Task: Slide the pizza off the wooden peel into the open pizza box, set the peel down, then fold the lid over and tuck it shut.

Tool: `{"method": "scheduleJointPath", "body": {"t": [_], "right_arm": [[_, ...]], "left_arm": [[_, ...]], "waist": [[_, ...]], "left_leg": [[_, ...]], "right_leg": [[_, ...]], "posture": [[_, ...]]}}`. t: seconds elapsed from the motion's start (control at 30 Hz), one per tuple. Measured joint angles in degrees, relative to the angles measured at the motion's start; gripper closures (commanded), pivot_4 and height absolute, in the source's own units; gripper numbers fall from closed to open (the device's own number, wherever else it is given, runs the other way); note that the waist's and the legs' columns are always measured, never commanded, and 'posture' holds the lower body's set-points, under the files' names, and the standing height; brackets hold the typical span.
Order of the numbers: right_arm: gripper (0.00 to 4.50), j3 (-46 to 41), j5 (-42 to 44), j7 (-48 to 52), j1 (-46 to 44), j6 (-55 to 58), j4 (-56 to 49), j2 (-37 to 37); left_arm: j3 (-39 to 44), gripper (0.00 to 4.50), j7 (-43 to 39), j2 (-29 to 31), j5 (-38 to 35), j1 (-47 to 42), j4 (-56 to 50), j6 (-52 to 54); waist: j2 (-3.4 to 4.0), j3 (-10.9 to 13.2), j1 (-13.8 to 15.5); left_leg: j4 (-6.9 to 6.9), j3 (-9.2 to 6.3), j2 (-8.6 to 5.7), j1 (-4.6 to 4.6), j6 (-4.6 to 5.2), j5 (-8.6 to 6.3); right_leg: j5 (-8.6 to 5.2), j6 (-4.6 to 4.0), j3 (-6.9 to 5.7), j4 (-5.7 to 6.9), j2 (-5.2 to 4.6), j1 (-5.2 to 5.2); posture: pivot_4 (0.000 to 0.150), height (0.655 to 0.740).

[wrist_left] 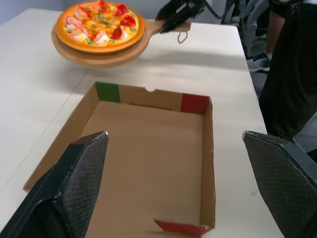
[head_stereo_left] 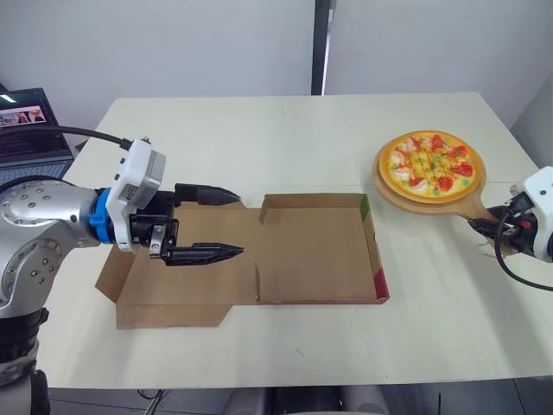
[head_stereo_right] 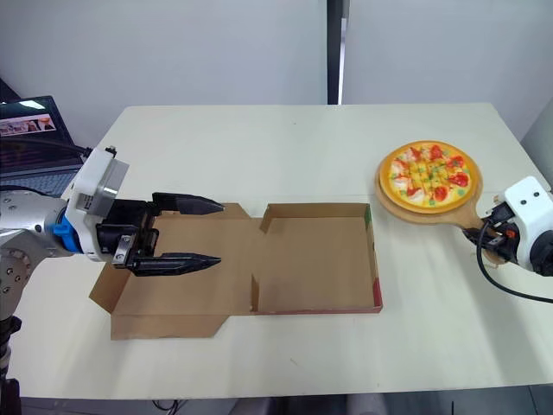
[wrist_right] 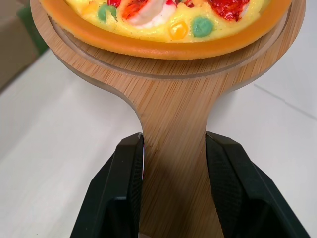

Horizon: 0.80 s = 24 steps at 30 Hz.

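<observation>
The pizza lies on the round wooden peel at the table's right side, just right of the open cardboard box. My right gripper is shut on the peel's handle, one black finger on each side. The peel hangs a little above the table with a shadow under it. The box's lid lies flat and open to the left of the tray. Above that lid my left gripper hovers open, with nothing between its fingers, pointing toward the tray.
A laptop stands off the table's far left corner. The white table has bare room behind and in front of the box. A person in dark clothes stands beyond the table's near edge.
</observation>
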Motion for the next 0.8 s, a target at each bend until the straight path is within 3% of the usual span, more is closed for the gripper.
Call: {"method": "scheduleJointPath", "body": {"t": [0.2,0.57,0.8], "right_arm": [[2.91,6.1,0.0,4.7,-7.7,-5.0,-0.1,-2.1],[2.91,18.3,-2.8,8.8,-13.3,-13.1,0.2,-0.2],[2.91,22.0,-6.6,12.1,-15.7,-19.6,1.1,-0.2]], "left_arm": [[3.1,0.0,-0.5,1.1,0.3,2.4,-0.3,-1.1],[10.3,0.0,-3.8,2.8,0.7,13.6,-0.8,-2.3],[11.2,0.0,-4.5,3.4,1.3,15.5,-2.5,-3.1]], "waist": [[0.01,0.0,0.1],[0.02,0.0,0.2],[0.02,0.0,0.2]], "left_leg": [[0.04,-0.07,0.05,-0.22,-0.01,0.0],[0.07,-0.08,0.04,-0.73,-0.02,0.01],[0.09,-0.06,0.03,-0.73,-0.02,0.01]], "right_leg": [[0.01,-0.02,-0.12,-0.03,0.0,-0.12],[0.05,-0.08,-0.16,-0.02,-0.03,-0.65],[0.06,-0.08,-0.16,-0.01,-0.04,-0.65]], "posture": [[0.15,0.74],[0.15,0.74],[0.15,0.74]]}}
